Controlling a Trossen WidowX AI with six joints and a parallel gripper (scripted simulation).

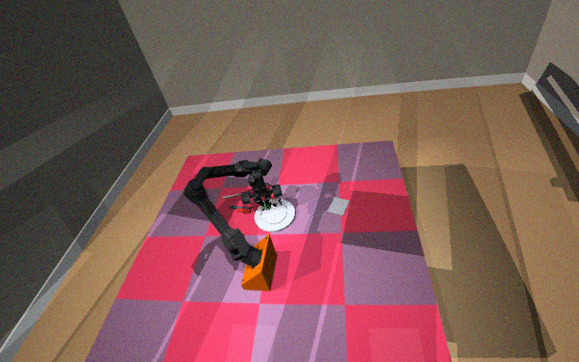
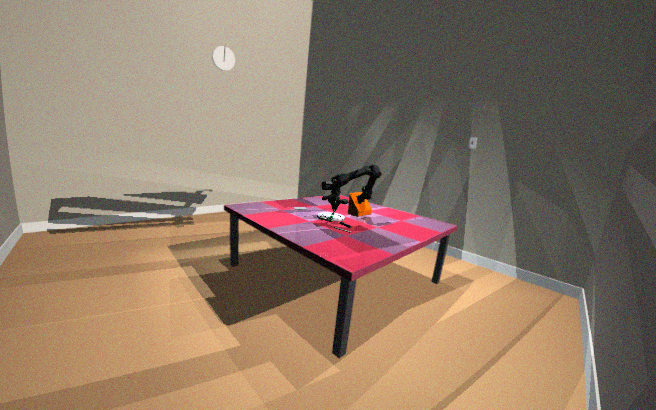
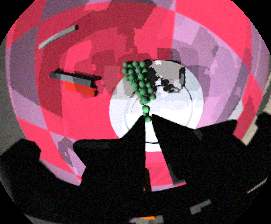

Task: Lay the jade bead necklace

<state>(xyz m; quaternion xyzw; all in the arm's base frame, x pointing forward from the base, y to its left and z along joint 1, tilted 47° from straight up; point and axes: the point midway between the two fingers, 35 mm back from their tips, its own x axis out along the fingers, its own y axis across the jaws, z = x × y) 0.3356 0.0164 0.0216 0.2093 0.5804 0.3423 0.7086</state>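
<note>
"How far along is it?"

"Partly, I'd say. The claw (image 1: 266, 205) (image 2: 331, 215) (image 3: 147, 117) is nearly closed, its tips pinching one end of the jade bead necklace (image 1: 265, 206) (image 2: 330, 218) (image 3: 140, 84) over the round bead board (image 1: 277, 222) (image 2: 336, 216) (image 3: 173, 117)."

"Where's that on the surface (image 1: 386, 274) (image 2: 264, 219)?"

"From above, nearer the left edge than the right, toward the far edge. Laying the loop round the groove is left, then letting go."

"And the beads?"

"Round, green, bunched thickly (rather like grapes), narrowing to single beads at the tips. The bunch overlaps the board's rim in the wrist view; whether any touch it, I can't quite tell from views this small and grainy."
</note>
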